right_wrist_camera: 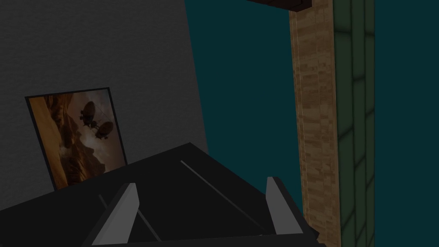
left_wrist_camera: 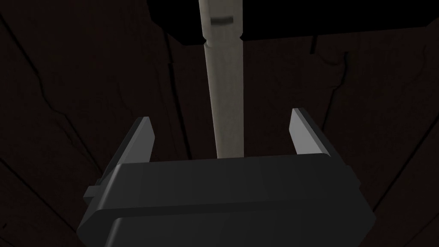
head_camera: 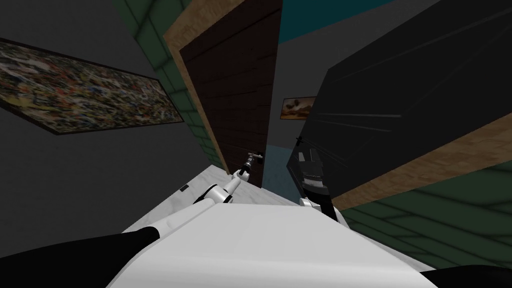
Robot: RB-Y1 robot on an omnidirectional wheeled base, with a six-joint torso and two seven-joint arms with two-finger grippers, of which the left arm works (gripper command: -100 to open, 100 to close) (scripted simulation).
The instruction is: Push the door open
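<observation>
1. The door (head_camera: 230,100), dark brown, stood straight ahead in the head view, set in a tan wooden frame (head_camera: 195,100) with green tiled wall (head_camera: 150,35) beside it.
2. Its pale grey lever handle (left_wrist_camera: 225,98) sat near the door's free edge and ran out from a dark plate on the door's face.
3. The left hand (left_wrist_camera: 221,116) was at that handle. Its two fingers (left_wrist_camera: 143,137) stood wide apart with the lever between them, touching neither finger, so it held nothing.
4. Past the door's free edge an opening showed a teal wall (head_camera: 320,15) and a small framed picture (head_camera: 297,107) on a grey wall.
5. A large black panel (head_camera: 410,100) edged with a wooden strip (head_camera: 450,155) bounded that opening on the right.
6. The right hand (right_wrist_camera: 201,183) was raised just before the black panel, fingers spread wide and empty.
7. A long multicoloured painting (head_camera: 85,90) hung on the grey wall to the left, well apart from the door.
</observation>
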